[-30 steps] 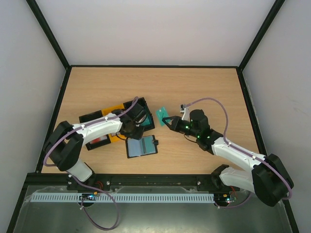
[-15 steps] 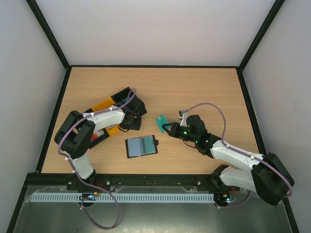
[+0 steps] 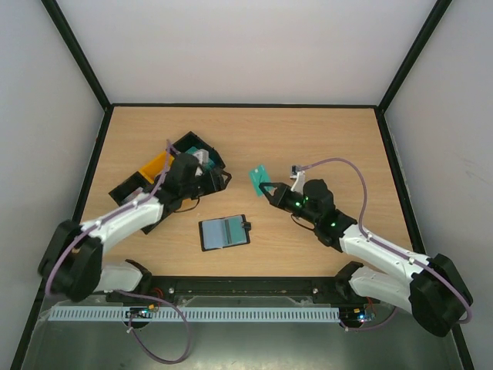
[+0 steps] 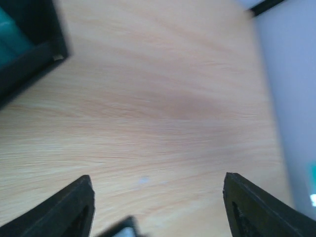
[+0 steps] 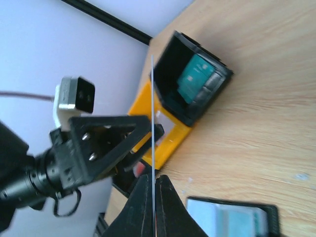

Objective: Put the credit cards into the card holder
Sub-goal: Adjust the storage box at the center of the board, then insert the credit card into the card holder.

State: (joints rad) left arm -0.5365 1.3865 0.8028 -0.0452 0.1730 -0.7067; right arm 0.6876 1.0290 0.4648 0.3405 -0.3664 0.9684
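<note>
My right gripper (image 3: 267,187) is shut on a teal credit card (image 3: 258,176) and holds it above the table, right of the trays. In the right wrist view the card (image 5: 153,118) shows edge-on between the shut fingers (image 5: 143,197). The black card holder (image 3: 224,232) lies open and flat at the table's front middle; its corner shows in the right wrist view (image 5: 232,217). Another teal card (image 5: 193,78) lies in a black tray (image 5: 217,81). My left gripper (image 3: 218,181) is open and empty beside the trays, with bare wood between its fingers (image 4: 74,207).
A row of black and yellow open trays (image 3: 158,166) runs diagonally at the left; its far black tray (image 3: 183,144) holds the teal card. The tray's corner shows in the left wrist view (image 4: 29,64). A black frame edges the table.
My left arm has swung its elbow down and left, and its gripper now sits by the far black tray. My right gripper has kept the teal card and shifted only slightly.
</note>
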